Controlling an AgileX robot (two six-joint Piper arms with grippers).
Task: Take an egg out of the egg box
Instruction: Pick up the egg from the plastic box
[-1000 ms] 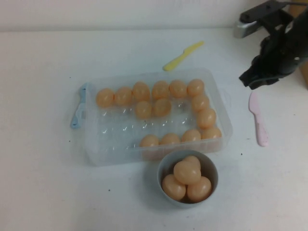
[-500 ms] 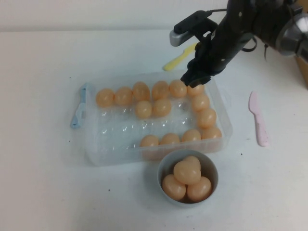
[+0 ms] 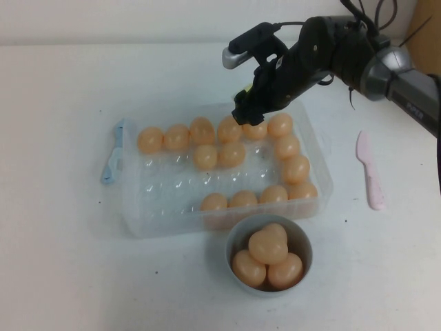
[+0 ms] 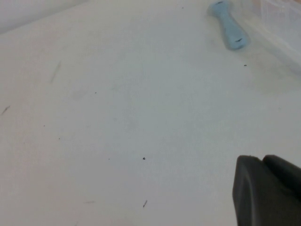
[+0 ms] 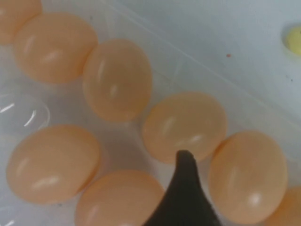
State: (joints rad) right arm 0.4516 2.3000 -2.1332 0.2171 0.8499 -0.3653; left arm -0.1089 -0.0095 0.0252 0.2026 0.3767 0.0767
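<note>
The right gripper has swung in from the desk's far right edge and now hangs over the far rim of the egg box, above the back row of eggs.

From the high view, its tip sits just over the egg fifth along that row, between its neighbours; whether its fingers are wide or narrow cannot be told here. The box's middle dimples lie mostly bare, with eggs lining the far, right and near sides. A grey-blue bowl of four eggs touches the box's near wall. A pink spatula lies well apart on the right, and a blue clip sits at the box's left end.

The left wrist view shows open white desk, the blue clip far off, and a dark corner of the left gripper; its fingers are shut.

In the right wrist view, one dark fingertip points down beside the egg, close to the box's wall.
</note>
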